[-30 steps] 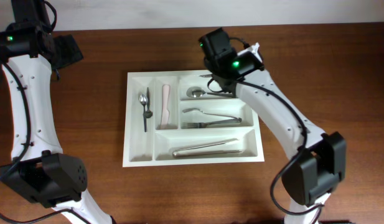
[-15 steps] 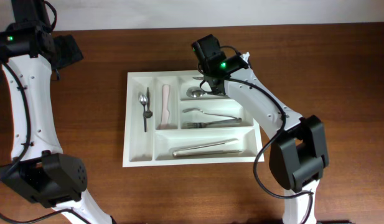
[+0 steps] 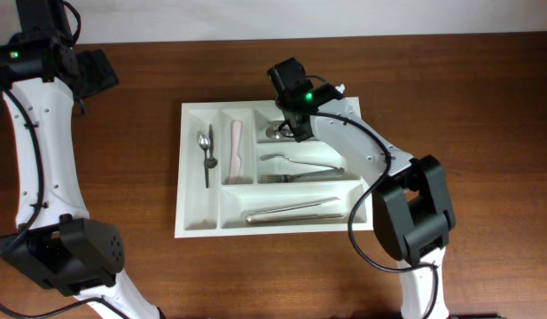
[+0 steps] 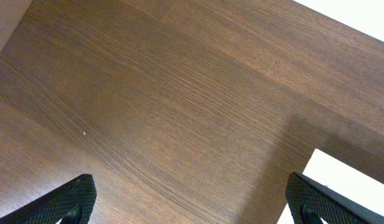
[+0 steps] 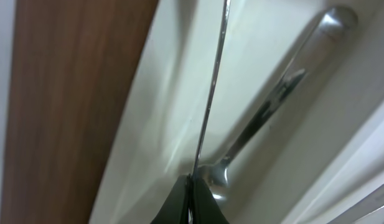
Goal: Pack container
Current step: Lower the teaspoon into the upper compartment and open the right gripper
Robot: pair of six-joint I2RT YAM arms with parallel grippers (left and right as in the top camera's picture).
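Your right fingers (image 5: 177, 202): pinching thin metal utensil (image 5: 210, 93) inside tray's (image 3: 191, 195) upper short compartment | your left fingers (image 4: 76, 196): wide, over counter (image 4: 179, 93), far from tray

Surface (image 3: 486, 106): dark brown wood grain, filling nearly all of the overhead view, with the grain running left to right.
Grain close up: in the left wrist view, fine wavy lines cross the wood on a diagonal, lighter and darker streaks side by side.
Back edge: a pale off-white strip (image 3: 255, 19) runs along the top of the overhead view, beyond the far edge of the surface; whether it is wall or floor cannot be told.
Corners, left wrist view: the same pale tone at upper right; a lighter tan patch (image 4: 4, 18) at upper left.
Right wrist view: a band of brown wood, with a pale margin (image 5: 1, 93) at far left.
Light: soft and even, with a faint sheen on the wood.
Shadow: a diffuse darker band (image 4: 285, 143) on the wood.
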